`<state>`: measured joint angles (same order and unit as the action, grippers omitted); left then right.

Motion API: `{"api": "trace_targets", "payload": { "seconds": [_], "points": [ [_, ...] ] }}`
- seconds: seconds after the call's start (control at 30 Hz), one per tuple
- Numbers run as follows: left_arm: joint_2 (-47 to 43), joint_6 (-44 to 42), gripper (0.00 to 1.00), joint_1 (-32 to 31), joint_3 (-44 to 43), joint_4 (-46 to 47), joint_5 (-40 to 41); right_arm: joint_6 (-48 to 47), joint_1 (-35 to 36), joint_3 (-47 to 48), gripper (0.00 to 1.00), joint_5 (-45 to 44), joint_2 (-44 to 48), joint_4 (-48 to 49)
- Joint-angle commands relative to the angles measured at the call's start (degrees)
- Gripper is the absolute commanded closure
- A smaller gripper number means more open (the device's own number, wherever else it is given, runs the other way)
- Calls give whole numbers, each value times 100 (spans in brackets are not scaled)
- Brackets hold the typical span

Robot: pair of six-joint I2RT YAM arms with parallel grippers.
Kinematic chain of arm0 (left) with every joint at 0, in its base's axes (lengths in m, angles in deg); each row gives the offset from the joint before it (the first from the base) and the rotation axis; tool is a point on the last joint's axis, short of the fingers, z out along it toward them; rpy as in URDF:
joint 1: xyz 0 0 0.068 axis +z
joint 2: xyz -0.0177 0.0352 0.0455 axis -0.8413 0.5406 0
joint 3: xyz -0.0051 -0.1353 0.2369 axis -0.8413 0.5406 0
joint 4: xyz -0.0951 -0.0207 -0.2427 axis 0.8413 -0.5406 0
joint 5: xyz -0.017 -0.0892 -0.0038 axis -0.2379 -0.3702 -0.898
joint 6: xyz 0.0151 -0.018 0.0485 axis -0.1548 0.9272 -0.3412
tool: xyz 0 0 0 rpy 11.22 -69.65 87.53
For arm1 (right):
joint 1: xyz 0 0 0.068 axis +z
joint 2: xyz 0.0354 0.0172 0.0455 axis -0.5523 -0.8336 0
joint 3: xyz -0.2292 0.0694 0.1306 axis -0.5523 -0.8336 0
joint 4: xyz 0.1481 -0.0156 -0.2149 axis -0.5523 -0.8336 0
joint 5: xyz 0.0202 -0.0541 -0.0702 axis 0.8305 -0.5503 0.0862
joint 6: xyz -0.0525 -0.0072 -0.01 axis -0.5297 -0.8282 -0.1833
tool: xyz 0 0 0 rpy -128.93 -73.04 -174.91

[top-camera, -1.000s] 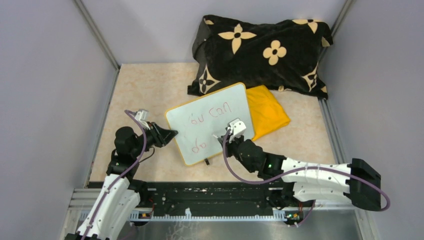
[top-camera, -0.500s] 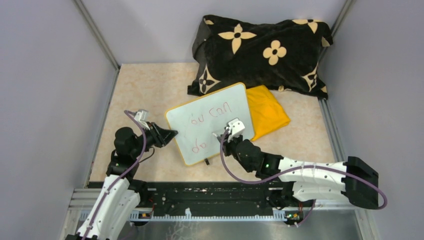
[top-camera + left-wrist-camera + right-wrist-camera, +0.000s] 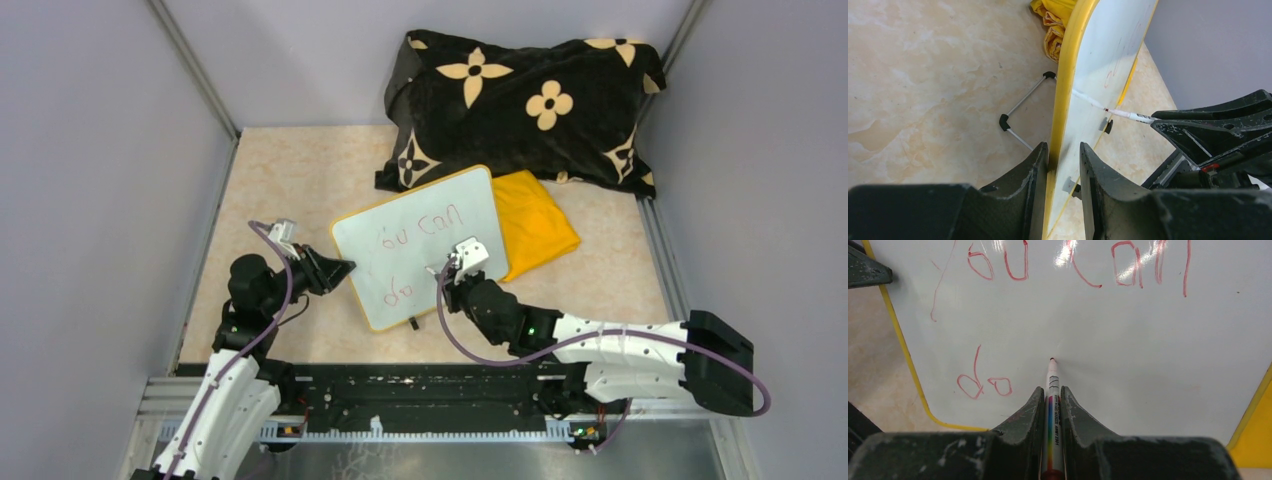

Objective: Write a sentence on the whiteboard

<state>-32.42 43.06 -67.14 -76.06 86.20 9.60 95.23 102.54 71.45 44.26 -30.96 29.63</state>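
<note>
Sandy table [image 3: 280, 180], grey walls. At the whiteboard's [image 3: 420, 262] nine o'clock, our left gripper [image 3: 1064, 150] pinches the yellow edge so the board in the middle can't slide. At five o'clock, our right gripper [image 3: 1051, 392] squeezes a marker [image 3: 1052, 372], tip at the board just after "do". We think the sentence [image 3: 1000, 386] isn't finished. Only our left wrist view shows the board tilted on a wire stand [image 3: 1023, 105].

Left fingers [image 3: 1020, 200] half-closed; right fingers [image 3: 1024, 421] pinched
</note>
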Motion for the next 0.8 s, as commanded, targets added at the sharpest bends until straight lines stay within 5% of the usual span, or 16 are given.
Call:
{"api": "trace_targets", "payload": {
  "seconds": [0.0,0.77],
  "points": [
    [-48,15,65,2,32,188,-95,158,51,120,100,-121,-29,19],
    [-69,24,64,-4,41,197,-105,853,54,-259,100,-90,316,-548]
  ]
}}
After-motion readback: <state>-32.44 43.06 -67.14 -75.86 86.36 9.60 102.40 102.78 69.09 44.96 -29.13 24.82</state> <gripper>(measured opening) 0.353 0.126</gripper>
